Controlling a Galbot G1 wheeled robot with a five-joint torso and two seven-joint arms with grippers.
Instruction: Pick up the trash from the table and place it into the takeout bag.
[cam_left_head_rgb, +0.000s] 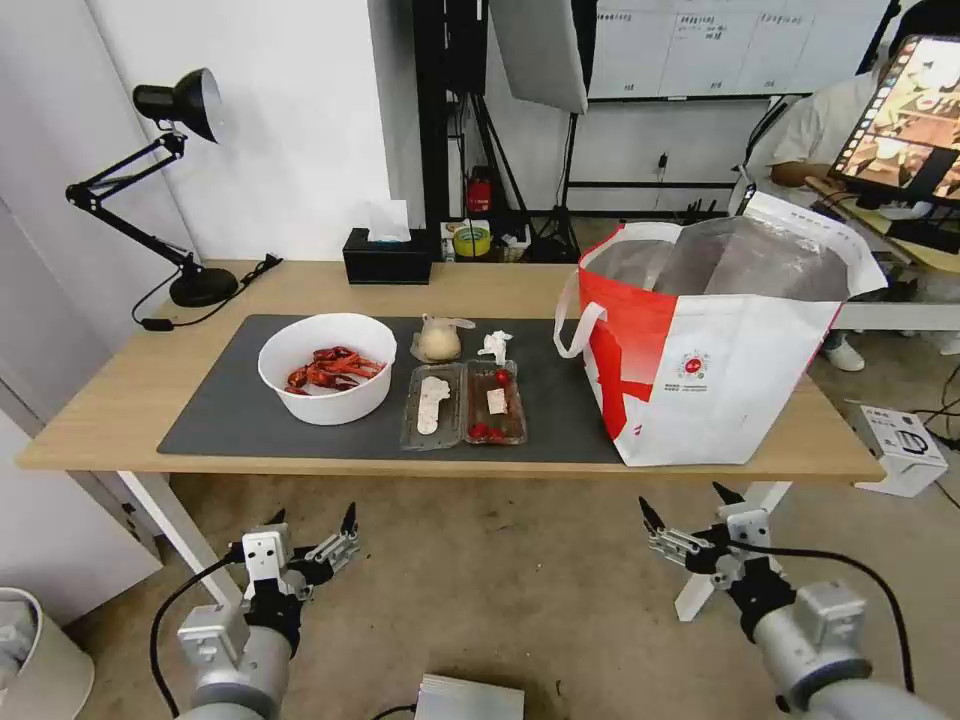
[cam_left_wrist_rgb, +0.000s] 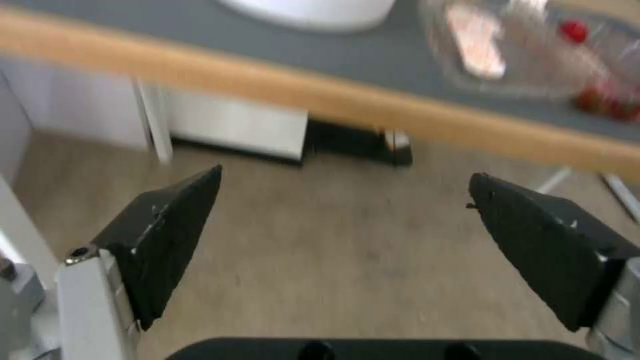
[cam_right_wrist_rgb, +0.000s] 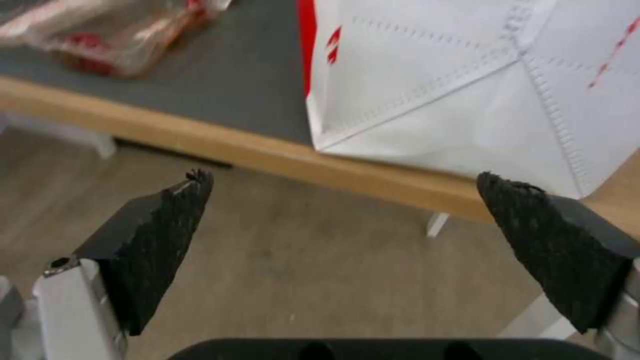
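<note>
On the table's (cam_left_head_rgb: 110, 420) dark grey mat lies the trash: a white bowl of red crayfish shells (cam_left_head_rgb: 327, 367), a clear hinged tray with cherry tomatoes (cam_left_head_rgb: 463, 402), a knotted clear bag with a beige lump (cam_left_head_rgb: 439, 338) and a crumpled white tissue (cam_left_head_rgb: 494, 346). The white-and-red takeout bag (cam_left_head_rgb: 710, 350) stands open at the mat's right end. My left gripper (cam_left_head_rgb: 312, 521) hangs open below the table's front edge, under the bowl. My right gripper (cam_left_head_rgb: 685, 506) is open too, low in front of the bag. The left wrist view catches the tray (cam_left_wrist_rgb: 533, 55); the right wrist view the bag's base (cam_right_wrist_rgb: 480, 95).
A black tissue box (cam_left_head_rgb: 387, 256) stands at the table's back edge, a black desk lamp (cam_left_head_rgb: 160, 180) at its back left. A white box (cam_left_head_rgb: 905, 448) lies on the floor at right, a white bin (cam_left_head_rgb: 30, 655) at left. A person sits behind the bag.
</note>
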